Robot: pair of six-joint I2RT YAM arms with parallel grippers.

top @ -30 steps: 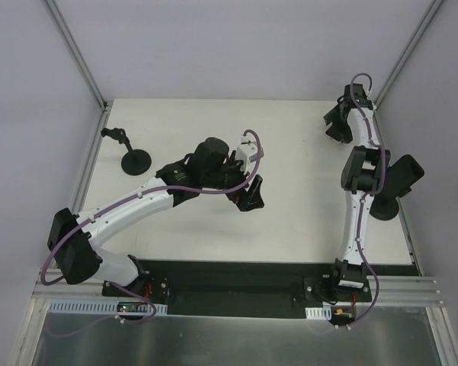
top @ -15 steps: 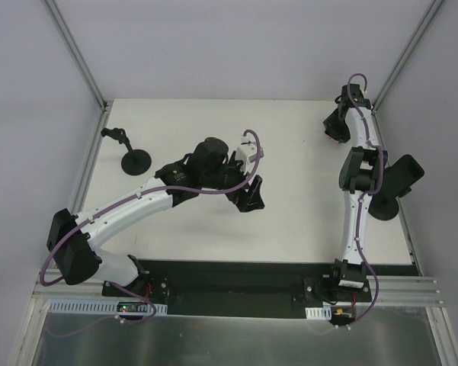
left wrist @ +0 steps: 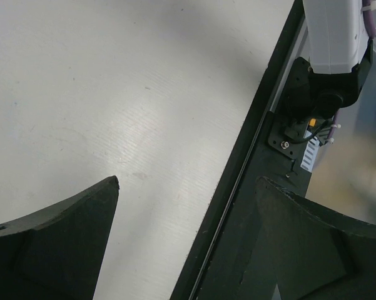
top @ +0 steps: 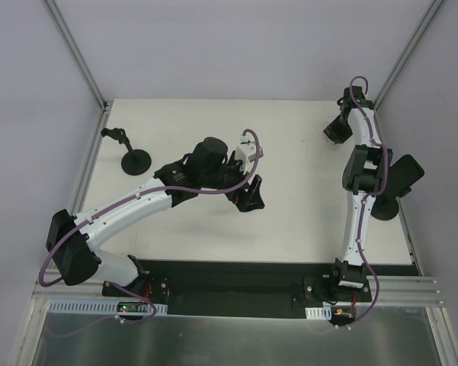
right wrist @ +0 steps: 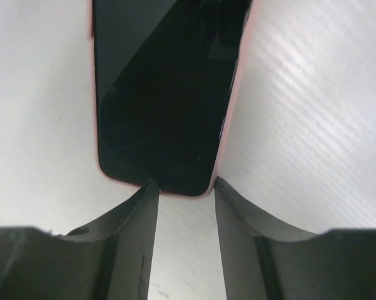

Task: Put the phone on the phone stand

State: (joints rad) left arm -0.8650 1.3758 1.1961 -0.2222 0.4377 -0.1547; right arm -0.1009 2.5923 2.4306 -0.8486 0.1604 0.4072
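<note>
right hand [right wrist: 182,184]: narrow, tips at near end of phone [right wrist: 162,94], not gripping | left hand [left wrist: 188,187]: wide, empty, above surface [left wrist: 112,94] | phone stand [top: 136,162]: far left

arms [top: 137,202]: 2 | phone [right wrist: 166,94]: 1 | phone stand [top: 136,162]: 1 | second stand [top: 386,209], partly hidden: perhaps 1

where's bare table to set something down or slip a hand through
Widest bare patch: the far middle of the table, between the phone stand and the right hand. Another lies between the left hand and the right arm, down to the near edge. Crowded: the right edge around that arm, and under the left arm.
</note>
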